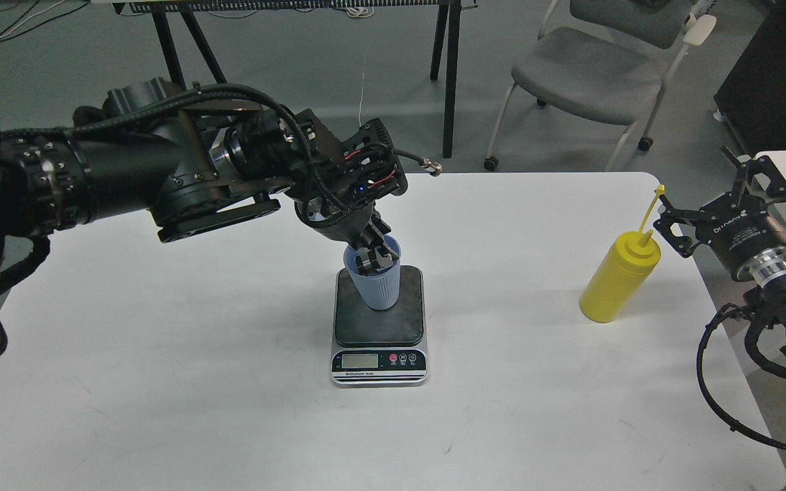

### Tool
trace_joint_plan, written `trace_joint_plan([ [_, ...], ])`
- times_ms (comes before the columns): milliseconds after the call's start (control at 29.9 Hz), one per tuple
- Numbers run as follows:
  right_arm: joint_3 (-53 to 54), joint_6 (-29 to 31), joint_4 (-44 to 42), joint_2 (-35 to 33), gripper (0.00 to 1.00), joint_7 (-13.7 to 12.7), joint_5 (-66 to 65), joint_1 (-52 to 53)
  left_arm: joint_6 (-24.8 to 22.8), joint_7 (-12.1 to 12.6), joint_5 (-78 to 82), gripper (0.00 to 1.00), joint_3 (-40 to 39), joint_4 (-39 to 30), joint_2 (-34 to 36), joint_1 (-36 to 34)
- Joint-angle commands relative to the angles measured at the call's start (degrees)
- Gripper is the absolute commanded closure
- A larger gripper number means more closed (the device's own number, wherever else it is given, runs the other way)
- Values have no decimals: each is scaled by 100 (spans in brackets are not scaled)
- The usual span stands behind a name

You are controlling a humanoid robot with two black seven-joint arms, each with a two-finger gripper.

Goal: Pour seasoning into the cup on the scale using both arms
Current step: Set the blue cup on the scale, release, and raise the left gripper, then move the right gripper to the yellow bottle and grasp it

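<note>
The light blue ribbed cup (377,288) stands upright on the dark platform of the scale (379,329), toward its back. My left gripper (373,255) reaches down from the left and is shut on the cup's near rim, with one finger inside it. The yellow squeeze bottle (617,278) stands on the table at the right, its thin tethered cap sticking up. My right gripper (703,196) is open and empty just right of the bottle's nozzle, apart from it.
The white table (229,409) ends close behind the bottle on the right. A grey chair (591,68) and black table legs (449,75) stand on the floor behind. My right arm's cables (714,382) hang past the table's right edge.
</note>
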Motion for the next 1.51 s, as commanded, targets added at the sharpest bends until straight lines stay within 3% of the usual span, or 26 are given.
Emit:
trace_joint_plan([
  [0,-8,0,19,11,0,9,0,-27,0,0,-159,53,1,60,23,-1],
  [201,18,0,37,11,0,18,0,-72,0,0,-545,52,-332,95,59,-10],
  [301,167,0,37,-16,0,27,96,-133,0,0,-1062,46,-824,322,242,25],
  [402,545,0,63,-60,0,-26,184,-369,0,0,-2492,28,-1746,998,314,183],
  [502,765,0,273,-165,0,-70,508,-747,0,0,-4555,19,-2520,1841,384,499],
  [669,783,0,923,-569,0,-210,1518,-1397,0,0,-7440,5,-2671,3721,551,920],
  [870,836,0,1662,-596,0,-176,1907,-2276,0,0,-9780,3,-2715,4849,603,1957],
  [1037,862,0,1952,-464,0,-105,1907,-2734,0,0,-10337,1,-3355,5438,630,2749],
  [1171,854,0,1961,-297,0,-96,1881,-2779,0,0,-10337,1,-3796,5509,647,3136],
  [1472,845,0,1944,238,0,-96,1802,-2761,0,0,-10390,1,-4156,5509,674,3312],
])
